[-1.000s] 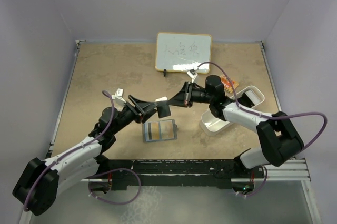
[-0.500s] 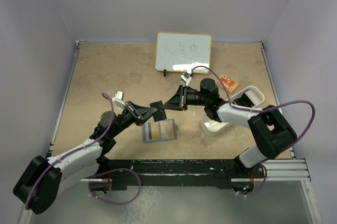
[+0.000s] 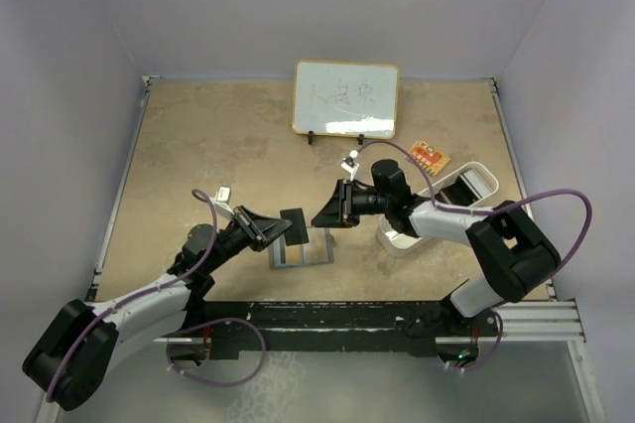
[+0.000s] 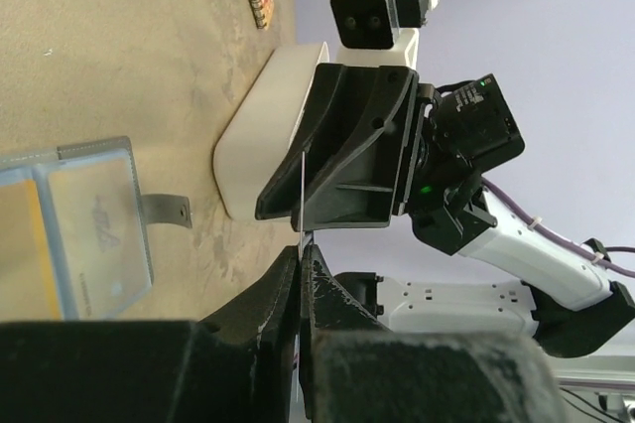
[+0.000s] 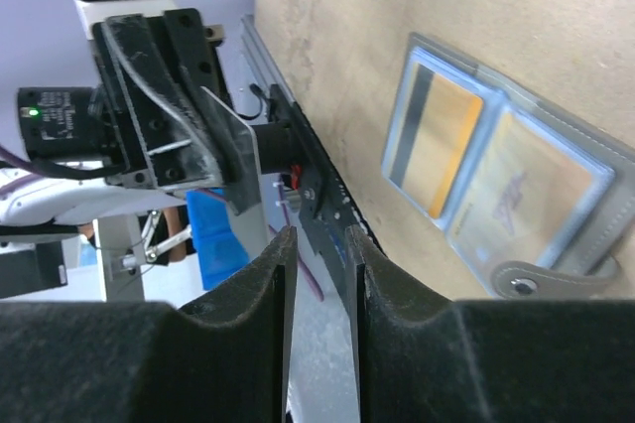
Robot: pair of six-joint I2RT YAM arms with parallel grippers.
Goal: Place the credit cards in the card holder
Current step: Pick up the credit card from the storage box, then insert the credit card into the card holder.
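Observation:
The grey card holder (image 3: pixel 306 252) lies open on the table, snap tab (image 5: pixel 526 280) outward. An orange-gold credit card (image 5: pixel 442 140) sits in one of its clear pockets. My left gripper (image 3: pixel 280 228) is shut on a second credit card (image 3: pixel 294 223) and holds it nearly flat just above the holder. In the left wrist view this card (image 4: pixel 300 185) shows as a thin line rising from the closed jaws. My right gripper (image 3: pixel 319 216) faces it from the right, open a little, nothing between its fingers (image 5: pixel 281 274).
A white oblong tray (image 3: pixel 437 212) stands right of the holder, under the right arm. A small orange notebook (image 3: pixel 429 155) lies behind it. A whiteboard (image 3: pixel 345 97) stands at the back. The arms' rail runs along the near edge.
The card has passed from right gripper to left: the left jaws closed on it, then the right jaws opened and let go. Both grippers have come down toward the holder.

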